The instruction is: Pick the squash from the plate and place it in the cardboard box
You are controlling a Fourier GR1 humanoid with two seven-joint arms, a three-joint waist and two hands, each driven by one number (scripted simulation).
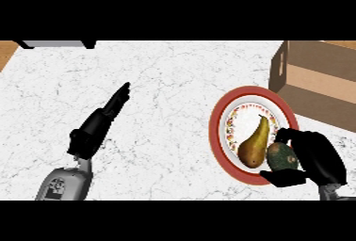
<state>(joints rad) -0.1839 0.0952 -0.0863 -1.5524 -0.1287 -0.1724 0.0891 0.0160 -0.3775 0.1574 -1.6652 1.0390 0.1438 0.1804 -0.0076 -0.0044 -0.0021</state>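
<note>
Now your right hand [316, 157] curls around dark green round squash [282, 156] on red-rimmed plate [221, 107]; grasp step. Next: lift, carry to brown cardboard box [316, 77]. Left hand [97, 124] straight-fingered, resting.

Black left hand [97, 127], black right hand [316, 160]; grey forearms.

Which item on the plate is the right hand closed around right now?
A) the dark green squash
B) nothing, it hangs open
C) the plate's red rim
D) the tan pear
A: the right hand has its fingers and thumb curled round the dark green squash, which sits on the plate beside the untouched pear.
</note>
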